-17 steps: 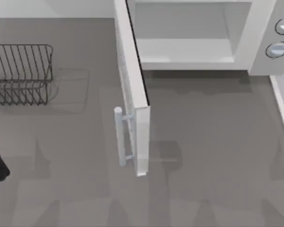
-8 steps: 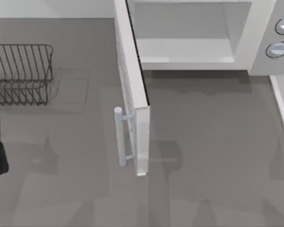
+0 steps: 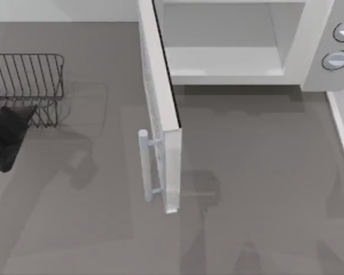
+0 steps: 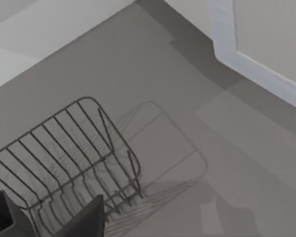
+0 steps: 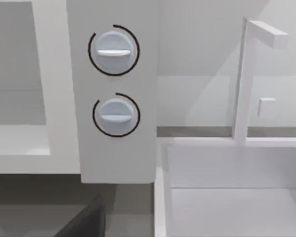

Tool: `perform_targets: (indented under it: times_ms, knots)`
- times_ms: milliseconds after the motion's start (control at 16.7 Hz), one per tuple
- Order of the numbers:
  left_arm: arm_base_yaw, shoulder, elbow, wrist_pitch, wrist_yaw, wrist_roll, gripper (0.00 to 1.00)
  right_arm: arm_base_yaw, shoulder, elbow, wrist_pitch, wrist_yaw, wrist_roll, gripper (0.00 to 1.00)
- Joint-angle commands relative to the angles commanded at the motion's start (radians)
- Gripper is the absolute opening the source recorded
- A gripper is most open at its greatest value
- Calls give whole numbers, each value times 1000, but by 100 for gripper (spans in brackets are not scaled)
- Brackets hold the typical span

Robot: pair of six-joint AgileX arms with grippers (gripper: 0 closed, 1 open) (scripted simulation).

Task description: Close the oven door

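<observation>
The white oven [image 3: 309, 51] stands at the back, its pale cavity [image 3: 223, 40] exposed. The oven door [image 3: 160, 97] sticks straight out toward the front, swung wide open, with its light-grey bar handle [image 3: 144, 166] on the left face. My left gripper [image 3: 8, 137] hovers at the far left, well left of the door and over the front of a wire rack. In the left wrist view the left gripper [image 4: 44, 224] is open with nothing held, and the oven door [image 4: 271, 29] is far off. My right gripper [image 5: 84, 222] faces the oven's two knobs [image 5: 113, 49].
A dark wire rack [image 3: 26, 86] sits on the grey table at the left, also seen close below the left gripper as the wire rack [image 4: 64, 163]. A white sink [image 5: 227, 197] with a faucet [image 5: 241, 79] stands right of the oven.
My left gripper has moved from the table's left edge up and to the right, now over the front of the wire rack. The oven door has not moved.
</observation>
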Motion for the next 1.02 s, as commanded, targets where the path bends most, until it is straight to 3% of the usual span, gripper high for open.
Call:
perform_targets:
  times_ms: [600, 840, 1020]
  knots:
    - [-164, 765, 852, -629, 188, 401, 100, 0, 0, 0, 0, 0, 0, 100]
    - [-203, 944, 1055, -775, 232, 495, 100, 0, 0, 0, 0, 0, 0, 100]
    - [-214, 994, 1113, -816, 245, 521, 100, 0, 0, 0, 0, 0, 0, 100]
